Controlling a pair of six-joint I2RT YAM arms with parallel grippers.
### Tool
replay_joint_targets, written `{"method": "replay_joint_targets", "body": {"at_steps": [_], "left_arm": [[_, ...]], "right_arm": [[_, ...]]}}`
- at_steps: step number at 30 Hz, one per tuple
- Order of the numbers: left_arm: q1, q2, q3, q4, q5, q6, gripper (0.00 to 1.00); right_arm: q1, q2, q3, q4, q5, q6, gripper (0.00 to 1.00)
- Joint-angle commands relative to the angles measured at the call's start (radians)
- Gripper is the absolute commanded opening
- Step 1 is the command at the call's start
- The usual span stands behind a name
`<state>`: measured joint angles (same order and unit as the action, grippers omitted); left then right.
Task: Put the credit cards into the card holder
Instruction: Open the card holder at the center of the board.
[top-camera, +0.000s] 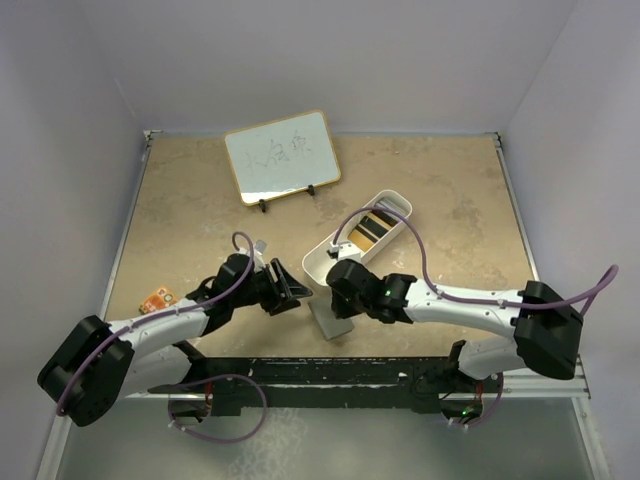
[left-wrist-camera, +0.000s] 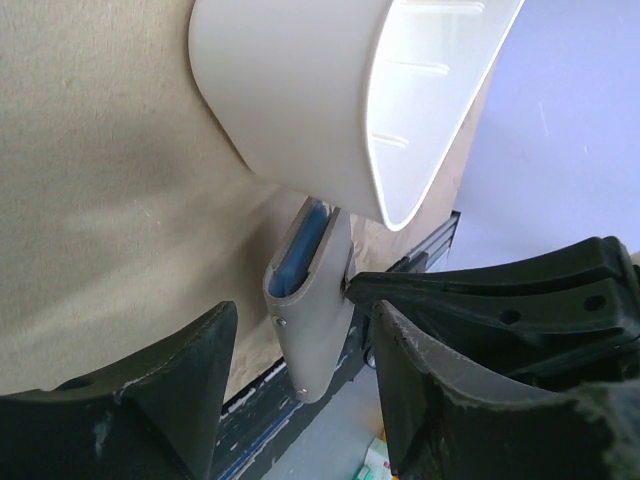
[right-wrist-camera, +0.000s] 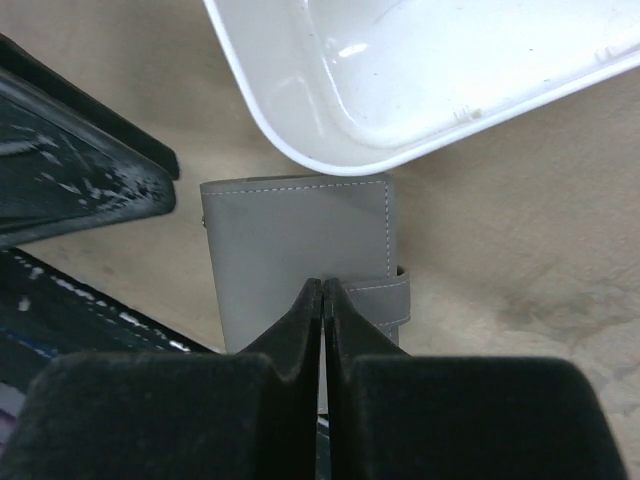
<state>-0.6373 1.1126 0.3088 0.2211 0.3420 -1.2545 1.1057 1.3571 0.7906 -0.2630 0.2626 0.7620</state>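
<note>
The card holder (top-camera: 333, 322), a grey fold-over wallet, is held up off the table just in front of the white tray (top-camera: 325, 257). The credit cards (top-camera: 371, 231), yellow-orange and black, lie inside that tray. My right gripper (right-wrist-camera: 322, 287) is shut, and its tips pinch the end of the wallet's snap tab (right-wrist-camera: 390, 296). My left gripper (left-wrist-camera: 300, 400) stands open to the wallet's left. In the left wrist view the wallet (left-wrist-camera: 312, 325) shows edge-on ahead of the gap, its light blue inside (left-wrist-camera: 298, 255) visible, with neither finger touching it.
A small whiteboard (top-camera: 282, 157) on a stand is at the back. A little orange-brown board (top-camera: 157, 299) lies at the left near my left arm. The wallet is held close to the table's near edge, by the black rail (top-camera: 330, 375).
</note>
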Motion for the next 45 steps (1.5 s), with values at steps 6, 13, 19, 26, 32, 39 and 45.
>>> {"method": "replay_joint_targets", "body": {"at_steps": [6, 13, 19, 26, 32, 39, 45], "left_arm": [[-0.005, 0.005, -0.047, 0.179, 0.06, -0.072, 0.55], [-0.005, 0.001, -0.028, 0.162, 0.065, -0.061, 0.32], [-0.005, -0.007, -0.008, 0.084, 0.067, -0.004, 0.0], [-0.005, -0.018, 0.052, -0.045, 0.066, 0.104, 0.0], [-0.005, 0.002, 0.073, -0.066, 0.078, 0.12, 0.0], [-0.005, 0.012, 0.091, -0.054, 0.076, 0.101, 0.0], [-0.005, 0.004, 0.093, -0.059, 0.07, 0.092, 0.0]], "right_arm": [[0.001, -0.055, -0.022, 0.144, -0.029, 0.141, 0.0], [0.001, -0.076, -0.045, 0.15, -0.041, 0.17, 0.0], [0.0, -0.112, -0.097, 0.129, -0.065, 0.215, 0.0], [0.002, -0.19, -0.139, 0.019, -0.028, 0.193, 0.0], [0.0, -0.239, -0.175, 0.001, -0.051, 0.179, 0.0], [-0.001, -0.203, -0.124, 0.042, -0.102, 0.196, 0.4], [0.0, -0.158, -0.118, 0.122, -0.137, 0.214, 0.59]]}}
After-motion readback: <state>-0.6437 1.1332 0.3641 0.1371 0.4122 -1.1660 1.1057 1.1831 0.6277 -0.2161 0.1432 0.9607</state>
